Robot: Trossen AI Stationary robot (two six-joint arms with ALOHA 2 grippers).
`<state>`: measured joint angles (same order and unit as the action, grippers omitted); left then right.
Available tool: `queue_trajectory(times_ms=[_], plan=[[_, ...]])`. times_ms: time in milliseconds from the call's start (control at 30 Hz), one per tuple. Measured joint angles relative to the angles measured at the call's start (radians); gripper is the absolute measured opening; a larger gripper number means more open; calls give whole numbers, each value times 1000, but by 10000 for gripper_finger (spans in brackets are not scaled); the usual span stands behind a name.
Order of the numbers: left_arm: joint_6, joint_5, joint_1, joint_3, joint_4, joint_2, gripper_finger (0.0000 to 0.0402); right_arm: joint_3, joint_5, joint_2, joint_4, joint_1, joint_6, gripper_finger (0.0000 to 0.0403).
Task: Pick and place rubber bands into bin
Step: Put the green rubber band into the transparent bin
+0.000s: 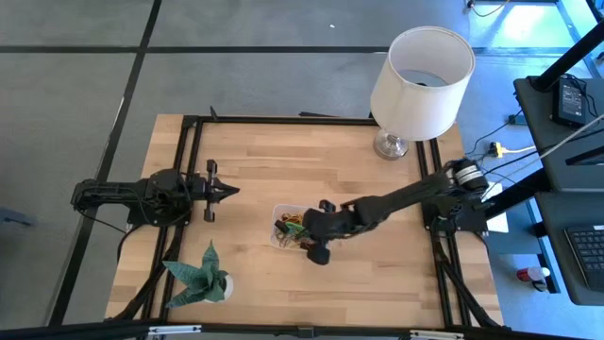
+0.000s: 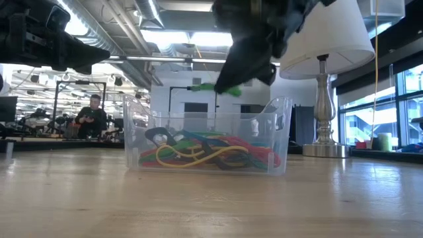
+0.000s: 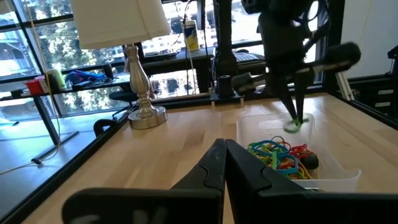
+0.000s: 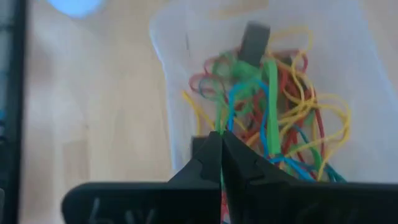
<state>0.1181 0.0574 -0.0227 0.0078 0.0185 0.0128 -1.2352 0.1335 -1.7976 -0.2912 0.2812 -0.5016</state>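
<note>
Green band pinched above the clear bin

Right gripper hangs over the bin, which sits near the middle of the table, slightly toward six o'clock in the high view. Its fingers are pressed together on a green rubber band, and in the low view that band dangles just above the bin's rim, clear of the pile below. The same green loop shows under the fingertips in the left wrist view, over the bin's far end.

Inside the bin lies a tangle of rubber bands in red, yellow, green, blue and black, resting on its floor.

Left gripper waits at about nine o'clock from the bin, well apart from it, fingers pressed together and holding nothing.

A white lamp stands at the table's one o'clock corner, and a green succulent plant sits toward seven o'clock.
</note>
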Motion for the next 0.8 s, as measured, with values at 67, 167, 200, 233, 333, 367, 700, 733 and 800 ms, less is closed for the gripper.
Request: queue_trajectory(times_ms=[67,167,200,233,333,367,700,733,800], plan=[[0,0,0,0,0,0,2,-44,-17,-42,-64,-10,-5,0],[0,0,0,0,0,1,2,-115,-58,-108,-164,-24,2,0],[0,0,0,0,0,1,2,-139,-79,-129,-192,-27,10,0],[0,1,0,0,0,1,2,-162,-98,-150,-212,-29,16,0],[0,1,0,0,0,1,2,-217,-110,-186,-310,-30,39,1],[0,2,0,0,0,1,2,-229,-110,-193,-323,-30,40,4],[0,2,0,0,11,3,2,-236,-110,-184,-411,-31,-34,70],[0,2,0,0,4,3,2,-236,-110,-183,-410,-31,-42,78],[0,2,0,0,4,3,2,-236,-110,-182,-410,-31,-46,94]])
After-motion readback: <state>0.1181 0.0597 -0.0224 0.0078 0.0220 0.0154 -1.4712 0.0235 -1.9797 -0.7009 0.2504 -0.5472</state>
